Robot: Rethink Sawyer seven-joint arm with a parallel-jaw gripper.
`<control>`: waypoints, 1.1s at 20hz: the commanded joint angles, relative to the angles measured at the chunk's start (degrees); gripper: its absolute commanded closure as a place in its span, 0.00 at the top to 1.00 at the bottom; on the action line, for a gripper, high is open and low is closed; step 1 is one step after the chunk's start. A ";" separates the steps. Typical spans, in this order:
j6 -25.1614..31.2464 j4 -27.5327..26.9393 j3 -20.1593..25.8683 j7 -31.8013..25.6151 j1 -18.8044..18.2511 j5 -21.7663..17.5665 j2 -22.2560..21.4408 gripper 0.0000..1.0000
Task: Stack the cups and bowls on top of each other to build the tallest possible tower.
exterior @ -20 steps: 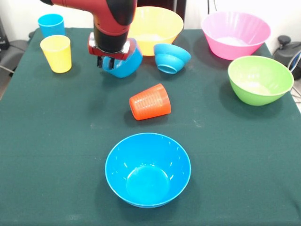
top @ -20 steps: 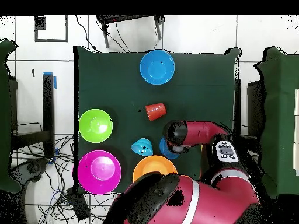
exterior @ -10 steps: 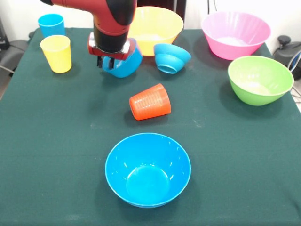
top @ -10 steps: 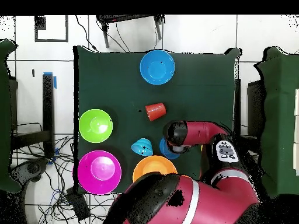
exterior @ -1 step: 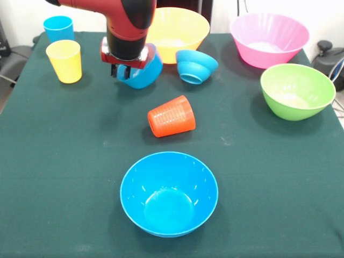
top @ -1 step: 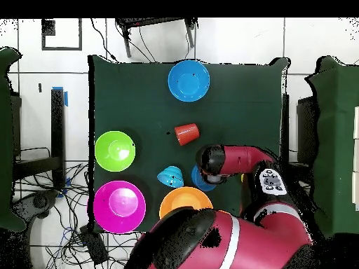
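End effector (exterior @ -1 step: 122,71) sits low at the small blue bowl (exterior @ -1 step: 144,72), fingers straddling its rim but not yet clamped on it; bowl is tilted, can't tell if it's clear of the counter (exterior @ -1 step: 64,161). Second small blue bowl (exterior @ -1 step: 194,65) lies tipped just beside it, in front of the yellow-orange bowl (exterior @ -1 step: 180,29). Progress looks near zero: no tower visible, nothing stacked. Pink bowl (exterior @ -1 step: 269,38), green bowl (exterior @ -1 step: 296,90) and medium blue bowl (exterior @ -1 step: 169,193) each stand alone, upright, well apart. Orange-red cup (exterior @ -1 step: 172,116) lies on its side mid-counter; yellow cup (exterior @ -1 step: 64,60) and sky blue cup (exterior @ -1 step: 58,27) stand upright at one corner. All stacking left to do; bowl at the gripper needs a base to land on.
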 commanded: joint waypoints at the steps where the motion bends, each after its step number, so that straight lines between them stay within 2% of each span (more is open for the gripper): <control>1: 2.19 -4.59 5.87 -3.31 -2.48 0.83 2.41 0.00; 11: 9.63 -5.66 7.84 -8.37 -5.88 0.66 -1.51 0.00; 22: 17.09 -7.24 9.44 -9.68 -6.13 0.78 -5.12 0.00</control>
